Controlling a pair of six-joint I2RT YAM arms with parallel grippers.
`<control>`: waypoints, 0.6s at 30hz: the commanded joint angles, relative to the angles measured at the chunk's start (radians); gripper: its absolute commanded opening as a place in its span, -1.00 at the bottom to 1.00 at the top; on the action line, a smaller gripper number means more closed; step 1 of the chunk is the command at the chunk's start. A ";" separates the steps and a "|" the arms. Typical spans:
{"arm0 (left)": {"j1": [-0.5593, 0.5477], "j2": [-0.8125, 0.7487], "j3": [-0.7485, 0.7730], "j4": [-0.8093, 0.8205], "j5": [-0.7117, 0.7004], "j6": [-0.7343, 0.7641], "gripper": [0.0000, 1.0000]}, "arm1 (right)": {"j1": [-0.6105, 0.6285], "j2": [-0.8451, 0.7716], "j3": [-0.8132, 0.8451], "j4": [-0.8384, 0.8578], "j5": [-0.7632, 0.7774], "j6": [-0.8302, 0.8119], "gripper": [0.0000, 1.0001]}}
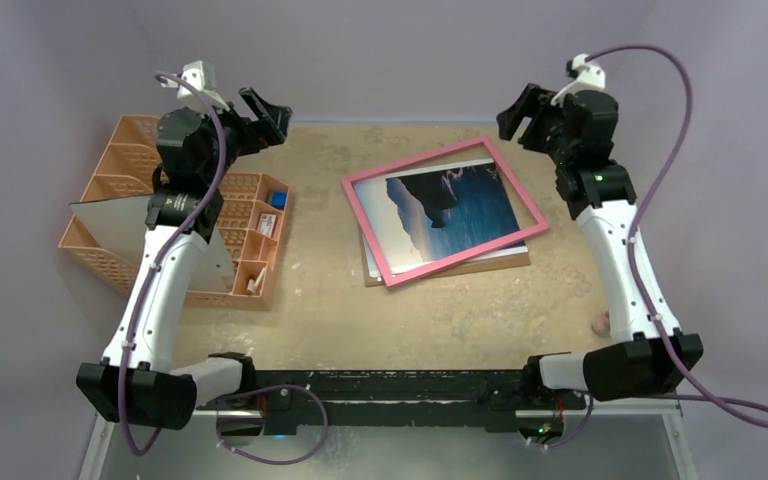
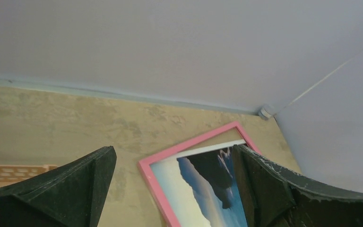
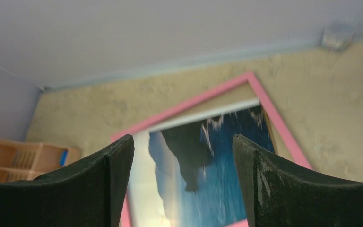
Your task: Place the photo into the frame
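Observation:
The frame [image 1: 366, 234], thin and pink, lies flat and askew in the middle of the table. The photo [image 1: 455, 210] of dark blue sea and headland shows through it; its white lower right edge sticks out past the pink border. My left gripper [image 1: 265, 112] hangs open, high above the table's back left, empty. In the left wrist view the frame [image 2: 153, 177] and photo [image 2: 203, 189] show between the fingers of the left gripper [image 2: 172, 156]. My right gripper [image 1: 520, 115] is open and empty, raised at the back right. The right wrist view has the frame [image 3: 194, 101] and photo [image 3: 227, 165] beyond the right gripper [image 3: 183, 142].
A brown backing board [image 1: 460, 268] lies under the photo and frame. An orange organiser basket [image 1: 125, 150] stands at the left, with a greyish-white sheet [image 1: 110, 215] leaning in it and a small blue item [image 1: 278, 199]. A small pinkish object [image 1: 602, 322] sits near the right arm.

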 commanded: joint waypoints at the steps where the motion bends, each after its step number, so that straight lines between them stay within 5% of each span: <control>1: -0.022 0.027 -0.082 0.126 0.127 -0.110 0.92 | 0.003 0.061 -0.110 -0.194 -0.071 -0.009 0.55; 3: -0.049 0.047 -0.118 0.125 0.141 -0.142 0.86 | 0.006 0.078 -0.200 -0.224 -0.100 0.008 0.39; 11: -0.261 0.119 -0.241 0.074 0.073 -0.182 0.72 | 0.078 0.000 -0.569 -0.102 -0.192 0.124 0.33; 18: -0.298 0.151 -0.394 0.074 0.014 -0.309 0.66 | 0.136 0.028 -0.756 0.033 -0.337 0.154 0.00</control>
